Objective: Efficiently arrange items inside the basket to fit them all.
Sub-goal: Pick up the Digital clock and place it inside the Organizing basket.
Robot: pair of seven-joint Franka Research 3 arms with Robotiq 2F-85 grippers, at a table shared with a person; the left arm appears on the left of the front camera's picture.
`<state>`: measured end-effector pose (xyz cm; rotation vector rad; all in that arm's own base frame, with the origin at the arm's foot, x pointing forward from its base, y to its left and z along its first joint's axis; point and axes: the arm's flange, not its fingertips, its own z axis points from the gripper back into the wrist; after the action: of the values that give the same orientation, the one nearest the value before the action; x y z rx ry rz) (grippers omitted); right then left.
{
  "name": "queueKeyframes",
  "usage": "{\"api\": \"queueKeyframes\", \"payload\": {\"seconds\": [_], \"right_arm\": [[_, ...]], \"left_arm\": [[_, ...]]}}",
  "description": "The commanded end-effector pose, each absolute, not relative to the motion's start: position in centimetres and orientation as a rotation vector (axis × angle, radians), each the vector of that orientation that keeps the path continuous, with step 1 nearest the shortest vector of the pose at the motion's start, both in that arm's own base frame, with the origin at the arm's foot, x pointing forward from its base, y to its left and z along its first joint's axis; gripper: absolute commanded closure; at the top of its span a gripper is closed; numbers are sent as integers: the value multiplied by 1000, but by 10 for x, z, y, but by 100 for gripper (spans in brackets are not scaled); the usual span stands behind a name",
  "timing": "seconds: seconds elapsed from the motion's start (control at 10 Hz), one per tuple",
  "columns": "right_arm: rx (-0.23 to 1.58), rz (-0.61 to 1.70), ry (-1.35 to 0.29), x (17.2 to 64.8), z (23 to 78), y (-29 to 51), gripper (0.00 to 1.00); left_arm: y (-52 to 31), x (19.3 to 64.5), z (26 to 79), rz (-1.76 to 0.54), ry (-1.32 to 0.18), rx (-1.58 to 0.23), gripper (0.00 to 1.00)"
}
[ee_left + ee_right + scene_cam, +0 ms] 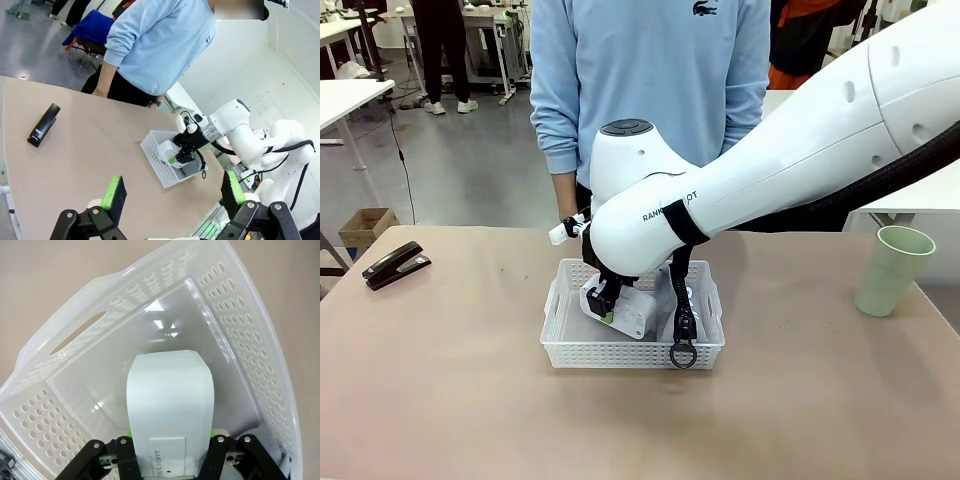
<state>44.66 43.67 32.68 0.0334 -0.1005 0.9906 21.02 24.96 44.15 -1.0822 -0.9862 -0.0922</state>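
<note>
The white basket (570,352) stands mid-table, in front of the person. My right gripper (607,306) reaches down into it, shut on the small white box (632,314), which is tilted just above the basket floor. The right wrist view shows that box (170,400) between the green pads, over the bare basket floor (100,385). The pouch's black zipper strap and ring pull (682,354) hang over the basket's front rim; its body is mostly hidden by the arm. The black stapler (396,265) lies at the far left, and the pale green cup (892,270) stands at the far right. My left gripper (172,192) hangs open, high over the table.
The person in a light blue sweater (650,80) stands at the far edge, one hand (570,228) close behind the right arm's wrist. Bare tabletop (460,400) lies on the basket's left and in front of it.
</note>
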Motion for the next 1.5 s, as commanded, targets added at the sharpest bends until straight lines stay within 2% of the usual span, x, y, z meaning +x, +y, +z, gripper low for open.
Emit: {"api": "queueKeyframes", "payload": {"seconds": [0.0, 0.2, 0.3, 1.0, 1.2, 1.4], "right_arm": [[17, 1013, -91, 445, 330, 437, 49], [13, 1010, -85, 445, 329, 437, 49], [6, 1013, -86, 445, 329, 437, 0], [26, 1018, -122, 438, 352, 430, 0], [42, 992, -144, 428, 395, 408, 0], [102, 932, -149, 418, 456, 351, 0]], "left_arm": [[249, 210, 443, -104, -1010, -1088, 0], [249, 210, 443, -104, -1010, -1088, 0], [249, 210, 443, -104, -1010, -1088, 0], [249, 210, 443, -104, -1010, -1088, 0], [249, 210, 443, -104, -1010, -1088, 0], [249, 210, 443, -104, -1010, -1088, 0]]}}
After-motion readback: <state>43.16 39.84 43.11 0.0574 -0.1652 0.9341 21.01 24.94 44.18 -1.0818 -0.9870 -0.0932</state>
